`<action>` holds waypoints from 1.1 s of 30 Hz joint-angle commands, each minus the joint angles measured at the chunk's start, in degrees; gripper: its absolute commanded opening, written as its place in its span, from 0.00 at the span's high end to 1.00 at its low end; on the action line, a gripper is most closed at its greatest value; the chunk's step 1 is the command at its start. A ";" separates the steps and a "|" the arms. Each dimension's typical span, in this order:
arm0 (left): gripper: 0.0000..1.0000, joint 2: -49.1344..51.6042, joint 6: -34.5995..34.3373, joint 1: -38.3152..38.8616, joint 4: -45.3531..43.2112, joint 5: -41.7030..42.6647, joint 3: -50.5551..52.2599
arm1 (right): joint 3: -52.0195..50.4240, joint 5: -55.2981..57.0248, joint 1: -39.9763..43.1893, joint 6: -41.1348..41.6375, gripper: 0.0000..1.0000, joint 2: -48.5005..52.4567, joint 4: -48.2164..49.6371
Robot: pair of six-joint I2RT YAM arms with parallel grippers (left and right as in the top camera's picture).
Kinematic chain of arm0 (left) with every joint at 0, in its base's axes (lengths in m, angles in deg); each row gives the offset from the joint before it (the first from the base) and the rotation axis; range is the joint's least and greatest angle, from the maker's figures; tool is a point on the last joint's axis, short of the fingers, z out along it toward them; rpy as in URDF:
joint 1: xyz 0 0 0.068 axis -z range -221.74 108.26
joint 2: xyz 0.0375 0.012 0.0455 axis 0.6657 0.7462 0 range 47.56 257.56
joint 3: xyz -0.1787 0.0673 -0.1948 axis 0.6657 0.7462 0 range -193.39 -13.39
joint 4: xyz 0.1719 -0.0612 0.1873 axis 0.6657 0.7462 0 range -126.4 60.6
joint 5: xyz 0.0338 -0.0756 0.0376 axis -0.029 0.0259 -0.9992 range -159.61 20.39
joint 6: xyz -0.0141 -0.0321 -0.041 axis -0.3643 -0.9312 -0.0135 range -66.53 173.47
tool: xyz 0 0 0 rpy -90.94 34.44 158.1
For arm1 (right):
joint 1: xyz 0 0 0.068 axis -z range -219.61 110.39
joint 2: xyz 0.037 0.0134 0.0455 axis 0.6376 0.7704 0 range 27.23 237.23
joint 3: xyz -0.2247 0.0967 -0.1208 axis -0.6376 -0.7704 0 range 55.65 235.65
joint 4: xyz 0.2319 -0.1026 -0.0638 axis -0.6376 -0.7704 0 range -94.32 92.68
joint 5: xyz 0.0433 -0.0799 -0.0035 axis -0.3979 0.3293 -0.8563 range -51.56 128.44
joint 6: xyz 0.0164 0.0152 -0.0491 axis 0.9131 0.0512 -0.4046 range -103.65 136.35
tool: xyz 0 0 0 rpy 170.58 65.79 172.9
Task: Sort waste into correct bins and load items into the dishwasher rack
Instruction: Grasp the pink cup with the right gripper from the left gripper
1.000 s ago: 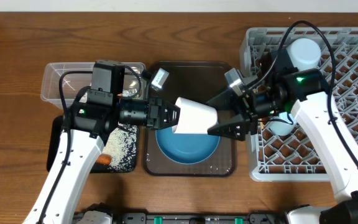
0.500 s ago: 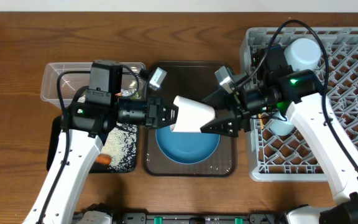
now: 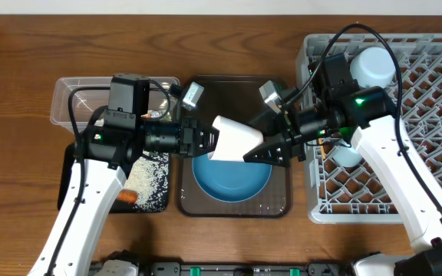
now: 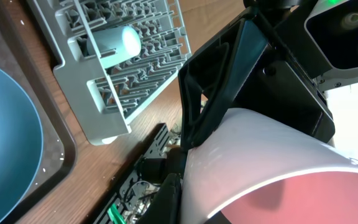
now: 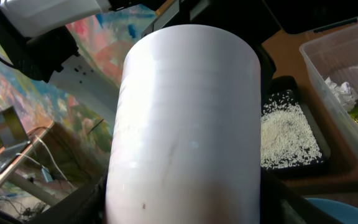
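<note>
My left gripper (image 3: 209, 142) is shut on the rim of the small pink cup (image 3: 235, 143), white outside and pink inside (image 4: 328, 193), and holds it on its side above the round blue plate (image 3: 232, 180). My right gripper (image 3: 263, 151) is closed on the cup, with its black fingers on either side of the cup's base. In the right wrist view the cup (image 5: 185, 118) fills the space between the fingers. The grey dishwasher rack (image 3: 428, 153) stands at the right and holds a light-blue cup (image 3: 374, 65) near its back left.
The plate lies in a dark brown tray (image 3: 278, 201). A clear tub (image 3: 71, 96) with a crumpled napkin is at the back left. A black tray (image 3: 67, 184) in front of it holds rice (image 3: 150, 182) and a carrot (image 3: 129, 196). A pale object (image 3: 346, 157) sits in the rack under my right arm.
My right gripper has moved slightly left to the cup, and its fingers now straddle the cup's base. My left gripper and the cup have stayed almost still.
</note>
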 commanded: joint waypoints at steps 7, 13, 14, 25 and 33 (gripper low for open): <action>0.77 0.00 2.51 1.07 -0.46 -1.03 -0.48 | 0.76 4.37 -2.56 3.17 0.66 0.02 1.25; 0.73 0.00 4.26 1.01 -0.04 -3.91 -0.48 | 0.76 14.05 -2.49 11.85 0.71 0.02 3.78; 0.72 0.00 4.26 1.01 0.22 -5.27 -0.48 | 0.76 14.91 -2.43 13.16 0.73 0.02 4.35; 0.72 0.00 5.55 1.01 6.36 -19.10 -0.48 | 0.76 18.97 -1.38 18.95 0.80 0.02 7.04; 0.72 0.00 5.53 1.01 6.67 -20.59 -0.48 | 0.79 24.90 -1.36 24.13 0.81 0.02 8.98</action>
